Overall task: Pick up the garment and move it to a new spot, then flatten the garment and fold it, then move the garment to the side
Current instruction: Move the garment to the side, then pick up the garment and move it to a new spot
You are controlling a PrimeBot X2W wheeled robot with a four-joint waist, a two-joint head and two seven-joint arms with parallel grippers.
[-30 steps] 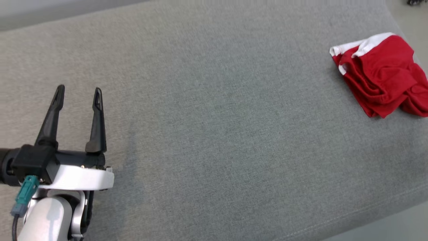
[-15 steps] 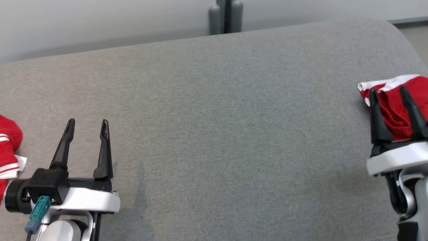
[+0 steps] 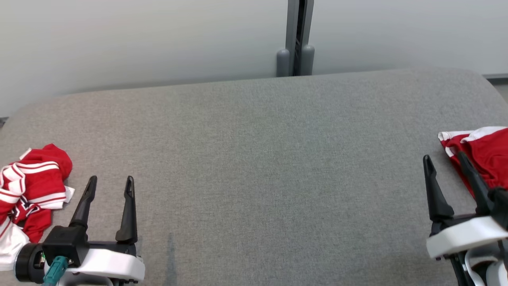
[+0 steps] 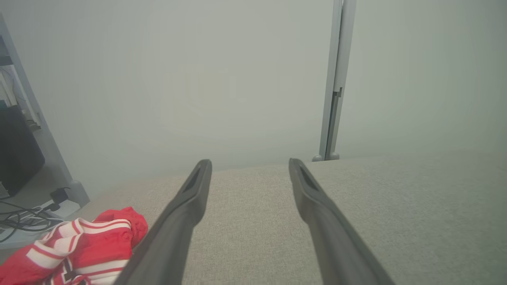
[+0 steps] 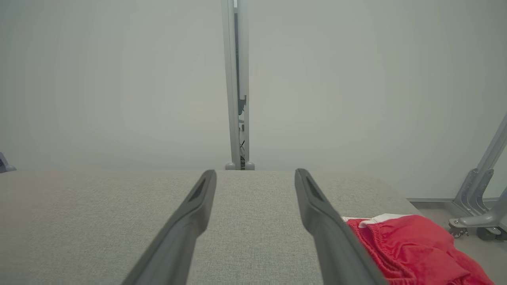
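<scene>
A crumpled red garment with white stripes [image 3: 35,178] lies at the left end of the grey padded surface [image 3: 258,159]; the left wrist view has it at the lower left [image 4: 87,245]. My left gripper [image 3: 110,180] stands open just right of it, empty, fingers [image 4: 190,206] pointing at the far wall. A second red garment with a white band [image 3: 486,155] lies folded at the right edge, and shows low and right in the right wrist view [image 5: 408,245]. My right gripper [image 3: 443,157] is open beside it, its outer finger [image 5: 324,221] overlapping the cloth in view.
A pale wall with a grey vertical post [image 3: 295,39] runs behind the surface. Cables and a dark box [image 4: 20,158] sit on the floor past the left end. A metal frame foot [image 5: 479,198] stands past the right end.
The head camera has swung up and back, so the wall, the striped garment and my right gripper have come into view. Both grippers stay open; neither garment has moved on the surface.
</scene>
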